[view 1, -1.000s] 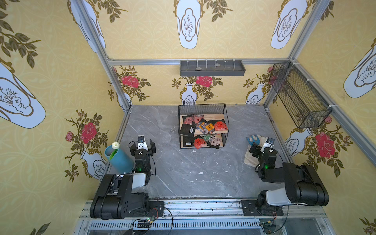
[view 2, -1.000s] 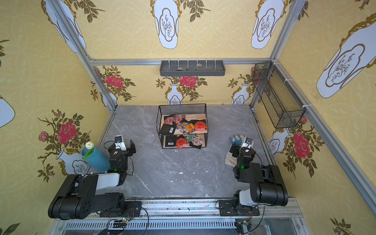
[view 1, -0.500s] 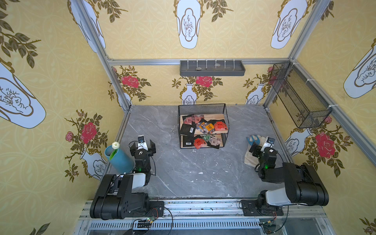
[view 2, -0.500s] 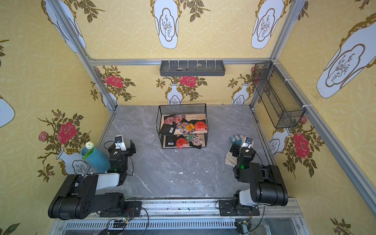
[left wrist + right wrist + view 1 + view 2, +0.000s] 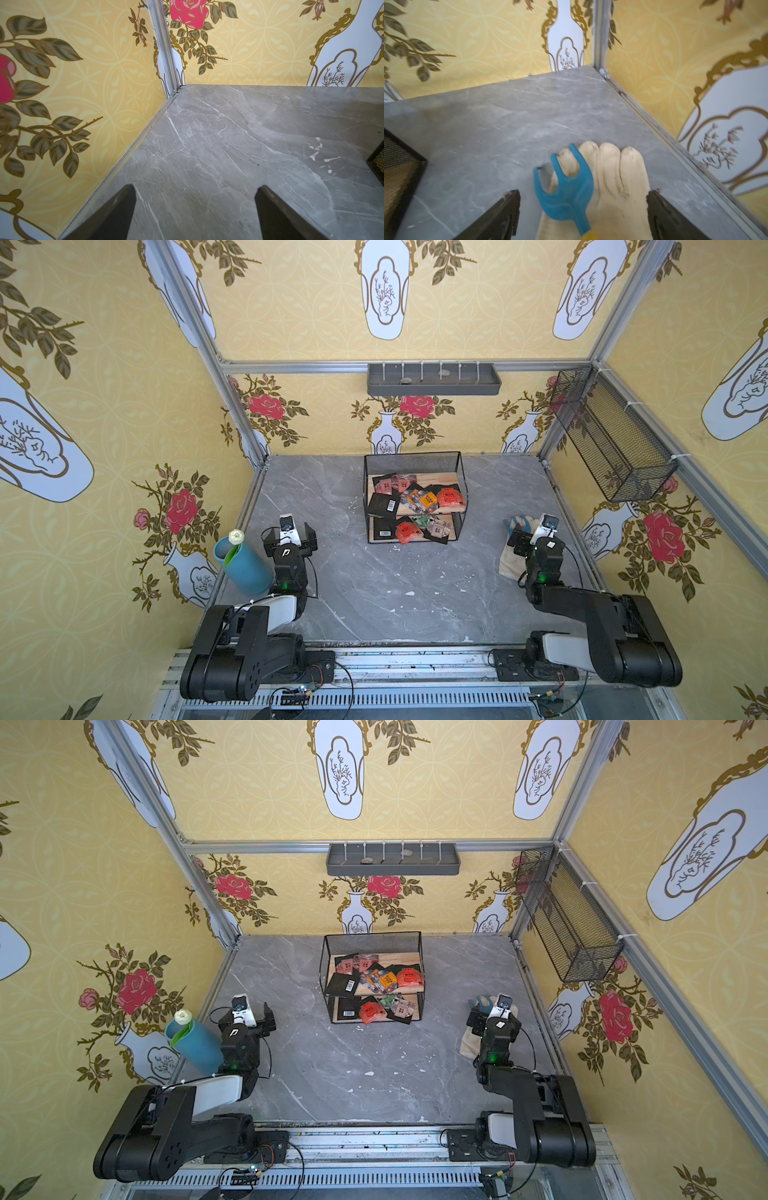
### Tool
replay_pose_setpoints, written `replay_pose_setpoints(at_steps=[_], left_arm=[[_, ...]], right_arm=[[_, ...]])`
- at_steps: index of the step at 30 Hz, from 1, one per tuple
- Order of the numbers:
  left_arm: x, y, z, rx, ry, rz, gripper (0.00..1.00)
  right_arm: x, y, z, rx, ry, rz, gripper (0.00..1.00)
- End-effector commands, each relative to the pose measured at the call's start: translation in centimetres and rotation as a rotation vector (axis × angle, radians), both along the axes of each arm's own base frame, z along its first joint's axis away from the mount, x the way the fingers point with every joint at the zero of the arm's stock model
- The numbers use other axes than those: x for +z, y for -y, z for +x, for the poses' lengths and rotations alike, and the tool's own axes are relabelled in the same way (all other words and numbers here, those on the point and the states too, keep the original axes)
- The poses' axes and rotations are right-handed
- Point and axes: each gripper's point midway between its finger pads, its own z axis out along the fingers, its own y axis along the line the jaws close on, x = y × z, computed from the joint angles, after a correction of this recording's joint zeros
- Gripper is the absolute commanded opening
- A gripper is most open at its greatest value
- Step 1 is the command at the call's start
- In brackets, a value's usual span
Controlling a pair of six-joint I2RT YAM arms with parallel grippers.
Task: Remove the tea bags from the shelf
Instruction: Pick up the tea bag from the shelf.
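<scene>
Toward the far middle of the grey marble surface (image 5: 374, 593) stands the shelf (image 5: 411, 464), and we find all the tea bags (image 5: 428, 499) on it. One group overlaps across the upper wooden board and a smaller group lies on the lower board, with several bags hanging over the front edges. Both hands are near the front of the surface, one to either side of the shelf and well apart from it. The left hand (image 5: 196, 188) is released: its jaws stand wide apart with only bare surface between them. The shelf lies ahead of this hand and to its right, and only a black mesh corner of the shelf (image 5: 377, 164) shows in the left wrist view. A blue vase (image 5: 243, 564) holding a white flower (image 5: 236, 536) stands just beside the left arm. The right hand (image 5: 582, 192) is likewise released and grasps nothing. It is positioned over a beige glove (image 5: 618, 176) and a blue toy rake (image 5: 566, 193) that lies on the glove; we cannot tell whether the hand touches them. The shelf lies ahead of this hand and to its left, and one corner of the shelf (image 5: 402, 158) shows in the right wrist view. Every tea bag is well apart from both hands.
</scene>
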Motion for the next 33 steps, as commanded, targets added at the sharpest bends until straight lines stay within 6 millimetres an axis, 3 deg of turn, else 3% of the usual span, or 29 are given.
replay_pose_setpoints(at_steps=[1, 7, 10, 13, 15, 18, 21, 23, 29, 33], left_arm=[[1.1, -0.3, 0.5, 0.031, -0.060, 0.019, 1.00], [4.0, -0.9, 0.7, 0.087, -0.063, -0.066, 1.00], [6.4, 1.3, 1.5, -0.033, -0.033, -0.138, 1.00], [8.5, 1.5, 1.5, -0.013, 0.019, -0.302, 1.00], [8.1, 1.3, 1.0, 0.051, -0.031, -0.454, 1.00], [9.8, 4.5, 1.7, -0.117, -0.096, -0.535, 1.00], [10.5, 6.6, 1.9, -0.227, -0.116, -0.665, 1.00], [11.2, 8.0, 1.7, -0.314, -0.121, -0.684, 1.00], [13.7, 12.3, -0.8, -0.544, -0.200, -0.733, 0.99], [14.2, 14.7, -2.9, -0.617, -0.298, -0.718, 0.96]], right_arm=[[1.5, 0.0, 0.4, -0.006, -0.025, -0.003, 0.97], [4.9, -2.6, 2.8, 0.133, -0.010, 0.123, 0.97], [7.0, -3.1, 3.7, 0.176, 0.011, 0.225, 0.97], [8.6, -2.0, 4.6, 0.142, 0.003, 0.403, 0.98], [8.6, -1.0, 4.9, 0.105, -0.046, 0.544, 0.97], [8.2, -0.3, 4.8, 0.055, -0.143, 0.756, 0.98], [9.5, -1.5, 5.2, 0.229, -0.103, 0.893, 0.98], [10.0, -1.5, 5.3, 0.250, -0.103, 0.923, 0.97], [10.6, -4.0, 5.5, 0.372, -0.258, 0.970, 0.97], [10.0, -4.8, 5.3, 0.382, -0.305, 0.973, 1.00]])
